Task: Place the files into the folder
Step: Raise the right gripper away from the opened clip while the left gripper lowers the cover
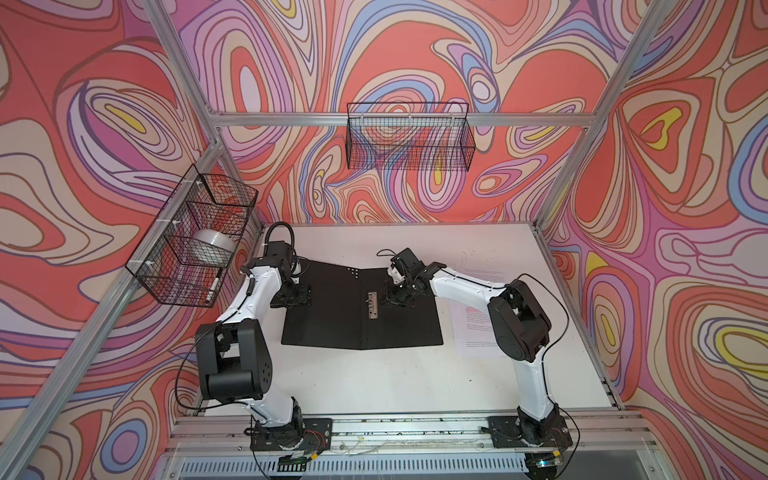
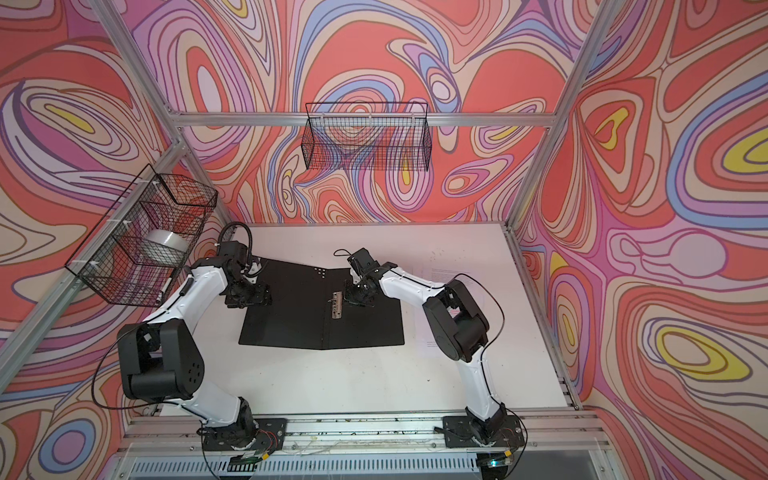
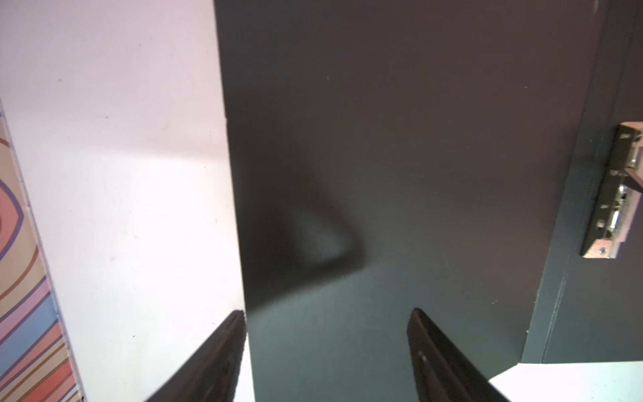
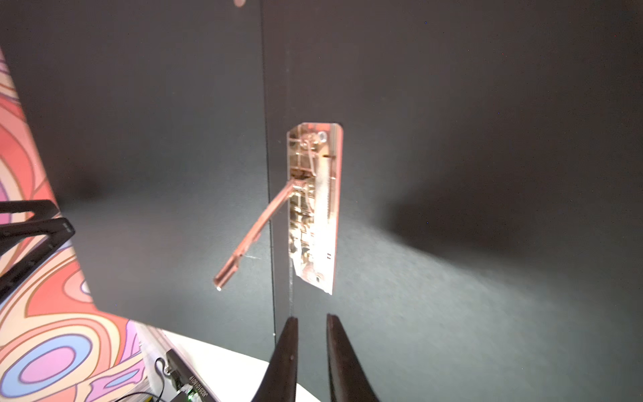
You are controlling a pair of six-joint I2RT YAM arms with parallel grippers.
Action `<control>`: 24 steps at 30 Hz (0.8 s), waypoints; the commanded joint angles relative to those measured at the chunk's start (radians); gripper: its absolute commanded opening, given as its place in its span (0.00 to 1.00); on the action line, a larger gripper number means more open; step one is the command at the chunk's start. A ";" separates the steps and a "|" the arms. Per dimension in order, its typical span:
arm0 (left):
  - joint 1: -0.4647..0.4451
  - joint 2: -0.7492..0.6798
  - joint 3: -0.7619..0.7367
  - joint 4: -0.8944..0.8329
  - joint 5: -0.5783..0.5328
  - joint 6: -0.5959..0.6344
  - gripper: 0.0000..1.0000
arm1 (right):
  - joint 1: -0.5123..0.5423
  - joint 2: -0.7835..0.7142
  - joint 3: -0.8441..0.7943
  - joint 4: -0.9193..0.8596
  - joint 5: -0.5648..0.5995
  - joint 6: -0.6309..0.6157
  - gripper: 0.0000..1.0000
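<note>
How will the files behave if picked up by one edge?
Probably floppy: the files look like thin sheets lying flat on the table. Likely hard to pinch, since no edge looks raised. Loose sheets may fan apart.

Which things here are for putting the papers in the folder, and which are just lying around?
For the job: the open black folder, its metal clip, the white files beside it.
Just lying about: the tape roll and pen in the side basket, the back-wall basket.
</note>
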State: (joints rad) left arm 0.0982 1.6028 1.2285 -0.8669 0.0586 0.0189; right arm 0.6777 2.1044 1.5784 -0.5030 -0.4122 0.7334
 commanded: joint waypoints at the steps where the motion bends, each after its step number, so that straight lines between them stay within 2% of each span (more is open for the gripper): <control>1: 0.005 0.006 0.024 -0.010 -0.027 0.013 0.77 | 0.005 0.033 0.027 0.026 -0.068 -0.011 0.16; 7: 0.005 -0.009 0.064 -0.027 -0.009 0.024 0.76 | 0.009 0.086 0.070 0.048 -0.140 -0.014 0.15; 11: 0.004 -0.008 0.074 -0.033 0.054 0.040 0.74 | 0.013 0.118 0.117 0.060 -0.180 -0.014 0.15; 17: 0.004 0.023 0.075 -0.055 0.131 0.038 0.71 | 0.013 0.176 0.208 0.012 -0.174 -0.040 0.14; 24: 0.004 0.046 0.074 -0.059 0.146 0.038 0.70 | 0.005 0.253 0.336 -0.059 -0.159 -0.082 0.13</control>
State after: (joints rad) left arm 0.0982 1.6344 1.2812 -0.8940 0.1810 0.0418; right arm 0.6865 2.3234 1.8748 -0.5152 -0.5766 0.6868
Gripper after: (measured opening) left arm 0.706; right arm 0.134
